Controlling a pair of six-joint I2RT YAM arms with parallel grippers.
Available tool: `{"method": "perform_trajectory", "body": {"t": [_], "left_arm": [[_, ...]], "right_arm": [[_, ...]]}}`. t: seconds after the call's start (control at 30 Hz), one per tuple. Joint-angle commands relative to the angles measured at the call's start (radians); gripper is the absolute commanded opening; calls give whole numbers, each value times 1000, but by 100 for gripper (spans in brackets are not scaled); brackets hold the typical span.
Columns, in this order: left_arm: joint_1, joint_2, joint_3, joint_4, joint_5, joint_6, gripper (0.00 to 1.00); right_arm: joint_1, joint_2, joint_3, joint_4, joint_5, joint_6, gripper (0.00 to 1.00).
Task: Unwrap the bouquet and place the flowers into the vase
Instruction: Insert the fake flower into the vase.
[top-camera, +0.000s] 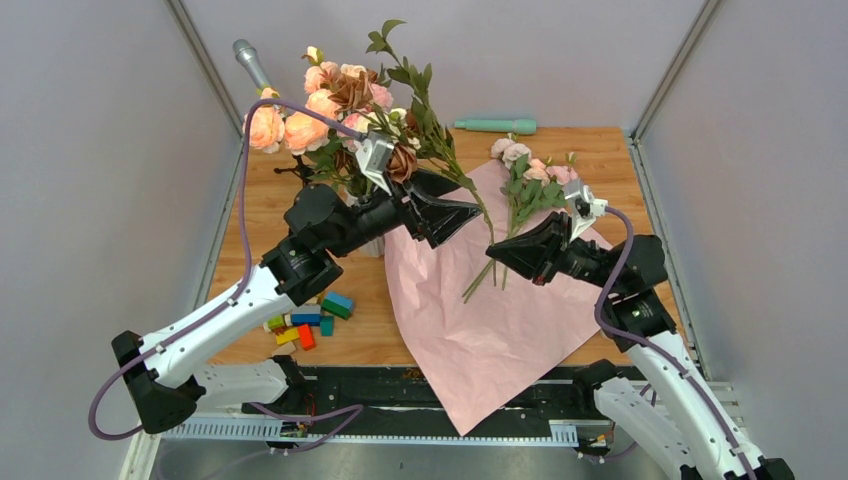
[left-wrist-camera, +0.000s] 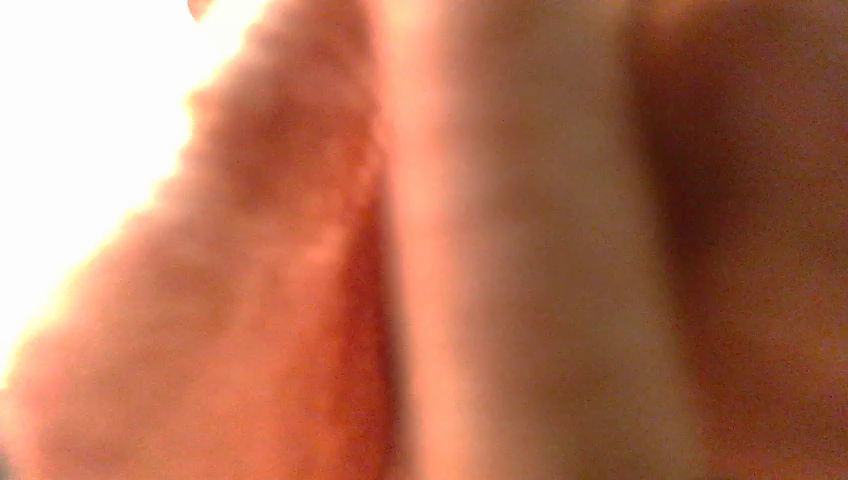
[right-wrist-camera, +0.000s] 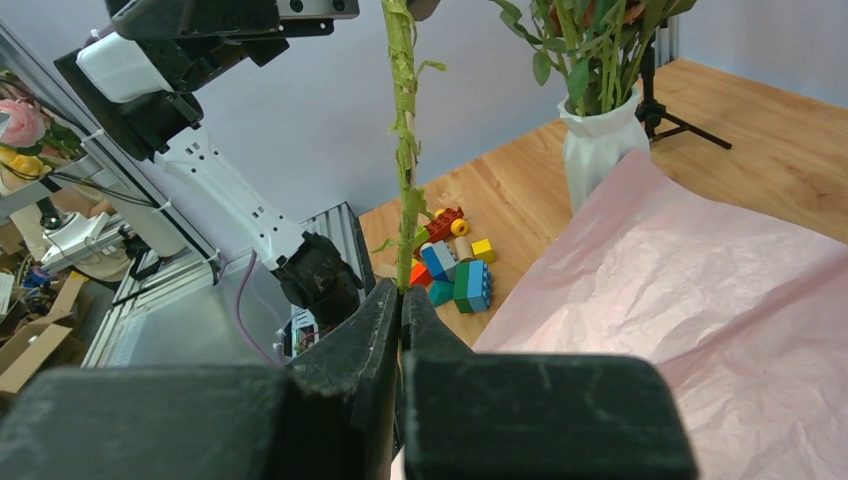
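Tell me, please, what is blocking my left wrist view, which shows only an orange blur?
Observer: That camera sits right against large peach and pink blooms standing in the ribbed white vase.
Operator: What is the right gripper doing?
Observer: The right gripper is shut on a thin green leafy stem.
Operator: And the wrapping?
Observer: The pink paper sheet lies spread open on the wooden table.

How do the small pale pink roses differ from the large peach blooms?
The small pale pink roses are paler and smaller than the large peach blooms. The roses lie on the pink paper; the blooms stand in the white ribbed vase. Both have green leaves.
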Motion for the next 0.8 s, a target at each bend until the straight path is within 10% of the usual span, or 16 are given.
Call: {"method": "perform_trajectory", "body": {"t": [0.0, 0.77], "left_arm": [[-5, -32, 31, 42, -61, 40, 81], [-6, -71, 27, 36, -155, 101, 16]], "right_arm": [[24, 11, 50, 10, -4, -42, 0], [83, 54, 61, -51, -11, -94, 0]]}}
